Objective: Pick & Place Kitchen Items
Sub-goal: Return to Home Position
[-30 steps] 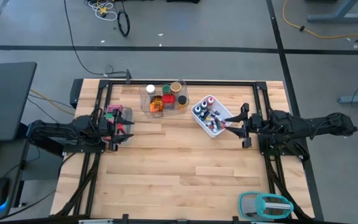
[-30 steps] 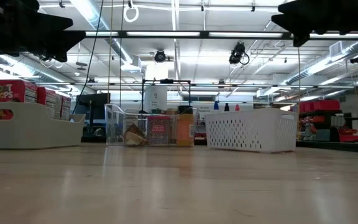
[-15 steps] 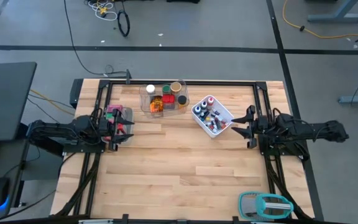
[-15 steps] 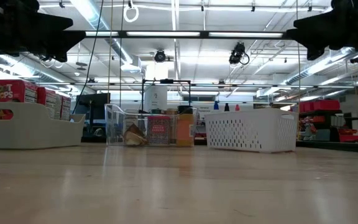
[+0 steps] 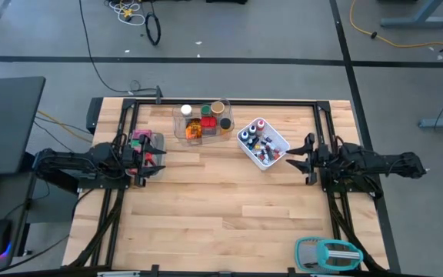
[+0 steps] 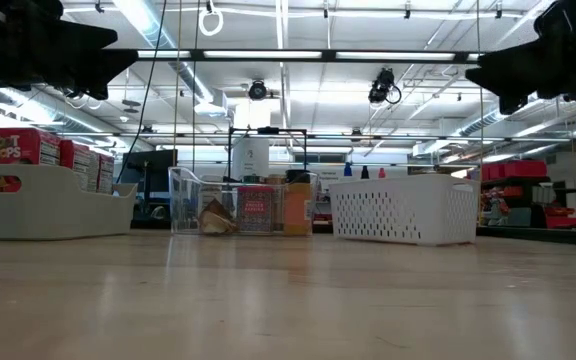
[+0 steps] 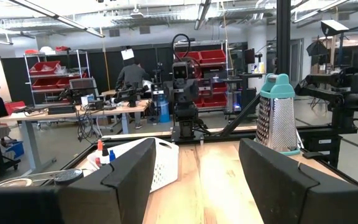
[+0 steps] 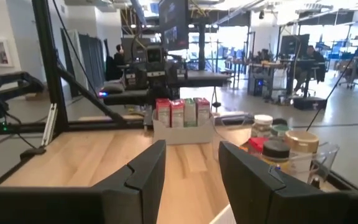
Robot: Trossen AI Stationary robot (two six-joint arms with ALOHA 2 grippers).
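Right gripper (image 5: pixel 298 158), fingers spread and empty, is hovering beside basket (image 5: pixel 251 155) since bottles (image 5: pixel 260 141) are sitting inside; left gripper (image 5: pixel 154 158) is idling likewise.

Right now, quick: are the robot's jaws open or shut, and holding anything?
Left gripper: jaws open, holding nothing.
Right gripper: jaws open, holding nothing.

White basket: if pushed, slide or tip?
Probably slides: the basket sits low and wide on the smooth table. Likely light: mesh walls, only small bottles inside, which may topple. Right gripper hangs open beside it; left gripper waits by the grey bin.
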